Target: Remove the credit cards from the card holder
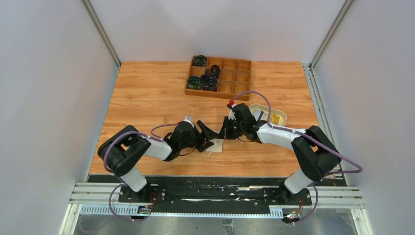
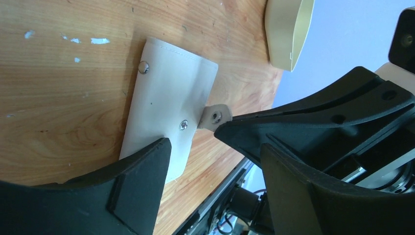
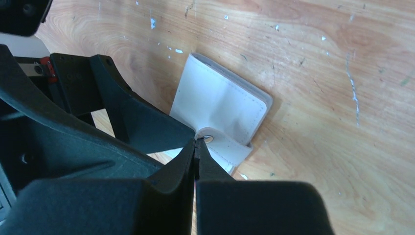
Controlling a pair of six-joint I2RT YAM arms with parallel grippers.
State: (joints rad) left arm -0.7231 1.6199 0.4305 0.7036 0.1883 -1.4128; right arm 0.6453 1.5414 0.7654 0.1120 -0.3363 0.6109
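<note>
The card holder (image 2: 169,100) lies folded on the wooden table, pale with two metal snaps. Its snap tab (image 2: 216,116) sticks out from one edge. My right gripper (image 3: 197,142) is shut on that tab, pinching it by the snap ring. In the top view the card holder (image 1: 218,145) sits between both grippers. My left gripper (image 2: 215,147) is open, with one fingertip (image 2: 147,161) over the card holder's near end and the other on the far side of the tab. The credit cards are hidden.
A cream oval tray (image 1: 268,113) stands just right of the right gripper, and its rim (image 2: 286,29) shows in the left wrist view. A brown wooden compartment box (image 1: 219,77) with dark items is at the back. The table's front edge is close in front of the card holder.
</note>
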